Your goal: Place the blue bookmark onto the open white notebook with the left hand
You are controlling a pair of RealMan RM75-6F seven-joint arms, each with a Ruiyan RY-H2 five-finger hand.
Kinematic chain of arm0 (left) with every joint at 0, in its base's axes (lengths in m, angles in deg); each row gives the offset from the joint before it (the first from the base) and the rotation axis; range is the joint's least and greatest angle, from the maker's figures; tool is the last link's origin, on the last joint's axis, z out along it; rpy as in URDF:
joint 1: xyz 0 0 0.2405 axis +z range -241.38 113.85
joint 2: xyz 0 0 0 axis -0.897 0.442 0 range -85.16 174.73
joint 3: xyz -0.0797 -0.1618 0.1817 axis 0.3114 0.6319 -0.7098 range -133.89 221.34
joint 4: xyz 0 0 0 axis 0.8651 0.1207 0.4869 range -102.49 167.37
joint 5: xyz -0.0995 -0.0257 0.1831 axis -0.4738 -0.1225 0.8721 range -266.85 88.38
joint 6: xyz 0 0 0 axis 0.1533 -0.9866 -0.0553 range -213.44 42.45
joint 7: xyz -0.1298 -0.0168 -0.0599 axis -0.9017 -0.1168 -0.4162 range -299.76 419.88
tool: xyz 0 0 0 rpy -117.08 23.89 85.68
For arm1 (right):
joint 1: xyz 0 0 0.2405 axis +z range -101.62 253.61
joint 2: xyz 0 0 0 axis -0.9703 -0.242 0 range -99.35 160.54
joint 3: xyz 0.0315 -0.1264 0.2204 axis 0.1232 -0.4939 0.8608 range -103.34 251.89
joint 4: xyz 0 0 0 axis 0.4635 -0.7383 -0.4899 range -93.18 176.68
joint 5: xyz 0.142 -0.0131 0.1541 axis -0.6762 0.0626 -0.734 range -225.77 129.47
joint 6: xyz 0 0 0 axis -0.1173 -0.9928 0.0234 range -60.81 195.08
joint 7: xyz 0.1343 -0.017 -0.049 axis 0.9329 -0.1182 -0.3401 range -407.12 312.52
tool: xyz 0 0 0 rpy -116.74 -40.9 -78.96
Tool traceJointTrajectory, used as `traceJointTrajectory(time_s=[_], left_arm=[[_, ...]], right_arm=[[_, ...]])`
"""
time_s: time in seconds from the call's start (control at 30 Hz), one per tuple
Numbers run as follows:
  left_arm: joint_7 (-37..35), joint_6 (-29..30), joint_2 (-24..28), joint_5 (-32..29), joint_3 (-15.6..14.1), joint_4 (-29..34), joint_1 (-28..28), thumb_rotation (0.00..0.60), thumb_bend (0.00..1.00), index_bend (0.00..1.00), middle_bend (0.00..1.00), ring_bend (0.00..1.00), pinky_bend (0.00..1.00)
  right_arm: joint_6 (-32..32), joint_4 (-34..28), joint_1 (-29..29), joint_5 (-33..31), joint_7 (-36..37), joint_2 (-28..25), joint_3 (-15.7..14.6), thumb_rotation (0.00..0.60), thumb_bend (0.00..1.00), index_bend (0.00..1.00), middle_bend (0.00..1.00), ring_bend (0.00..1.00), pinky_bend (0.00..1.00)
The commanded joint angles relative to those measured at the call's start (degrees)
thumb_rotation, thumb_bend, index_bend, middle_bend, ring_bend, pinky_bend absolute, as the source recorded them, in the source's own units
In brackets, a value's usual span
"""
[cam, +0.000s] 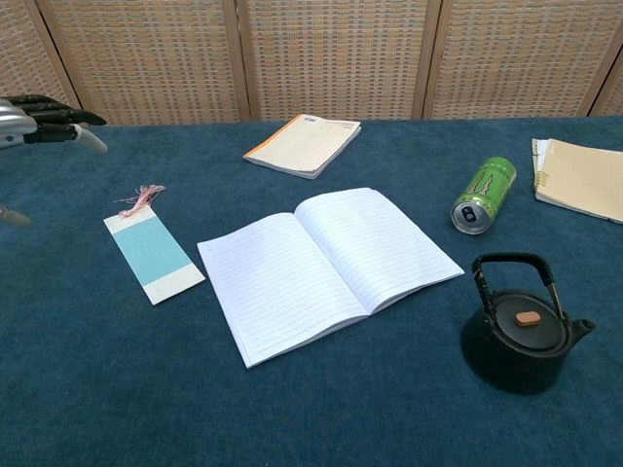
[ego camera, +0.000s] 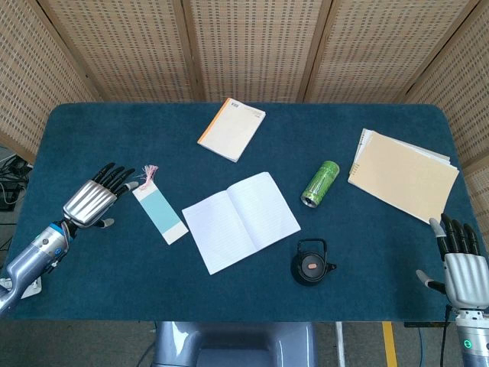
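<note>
One blue bookmark (ego camera: 160, 215) lies flat on the blue table cover (ego camera: 114, 275), left of the open white notebook (ego camera: 241, 222), just beside its left page, not touching. Bookmark has pale ends and a pink tassel (ego camera: 147, 173) at its far end (tassel strands fanned out toward the back). Nothing holds it.

Left hand (ego camera: 95, 201) hovers just left of the bookmark's tassel end, fingers straight and spread apart, holding nothing; fingertips point toward the tassel, near it, and whether they touch I cannot tell from the head view. In the chest view the fingers, thumb tip and part of the silver back of the hand enter at the upper left edge, above the table cover.

Notebook is spread open, lined pages up, both pages bare.

Right of the notebook's near corner stands a black kettle (ego camera: 312, 262), upright, handle raised, lid on with a small tan knob (contents hidden by the lid). Beyond it, a green can (ego camera: 320, 183) lies on its side, top end toward the robot; whether anything is inside cannot be told.

At the back centre lies a closed cream notebook (ego camera: 231, 128) with an orange spine. At far right, a tan spiral pad (ego camera: 403, 175) rests on a few loose sheets.

Right hand (ego camera: 462, 267) sits at the near right corner of the table cover, fingertips close to the tan pad's near corner, fingers extended and slightly apart, empty. Chest view does not show it.

Behind the table cover stand woven wicker screens (ego camera: 244, 46).
</note>
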Motion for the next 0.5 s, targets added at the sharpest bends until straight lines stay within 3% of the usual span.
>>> traceJointTrajectory(time_s=[0.03, 0.5], left_arm=[[-3.56, -2.84, -4.19, 2.18, -2.44, -6.04, -4.00, 0.600, 0.03, 0.18, 0.00, 0.00, 0.00], [-6.91, -5.10, -9.40, 4.31, -6.15, -13.03, -9.32, 0.600, 0.03, 0.26, 0.00, 0.00, 0.00]], right_arm=[[-0.39, 0.74, 0.06, -0.51, 0.02, 0.39, 0.15, 0.600, 0.10, 0.02, 0.00, 0.00, 0.00], [-0.39, 2.16, -0.06, -1.52, 0.71, 0.71, 0.69, 0.600, 0.10, 0.02, 0.00, 0.00, 0.00]])
